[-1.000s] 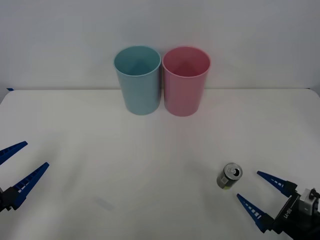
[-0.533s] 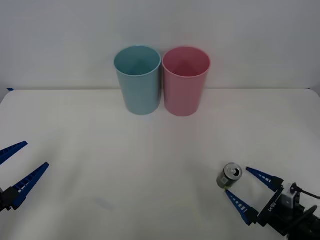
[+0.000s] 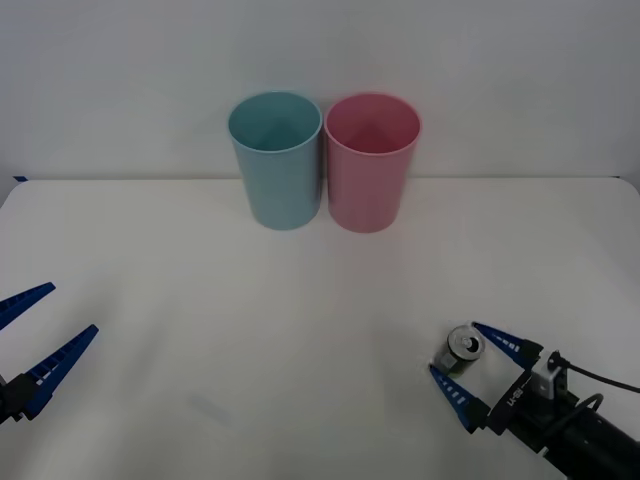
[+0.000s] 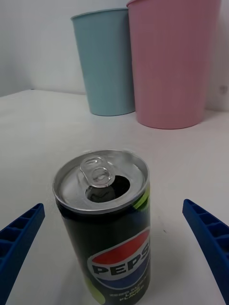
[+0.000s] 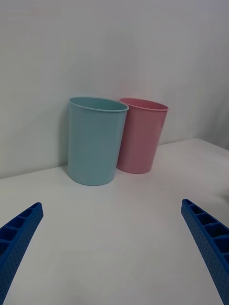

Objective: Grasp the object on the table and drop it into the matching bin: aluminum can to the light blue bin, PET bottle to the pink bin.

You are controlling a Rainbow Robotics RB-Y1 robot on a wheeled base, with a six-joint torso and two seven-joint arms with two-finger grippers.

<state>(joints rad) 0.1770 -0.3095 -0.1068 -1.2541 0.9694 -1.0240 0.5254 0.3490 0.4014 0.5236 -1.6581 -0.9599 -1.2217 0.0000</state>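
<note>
Right gripper (image 3: 472,364) spread around upright can (image 3: 459,350) (untouched), left gripper (image 3: 38,340) apart, idle.

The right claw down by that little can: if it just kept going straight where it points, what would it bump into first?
The aluminum can. It stands upright directly ahead of the open right claw, roughly centred between the blue fingers. Much farther along, probably the pink bin.
</note>
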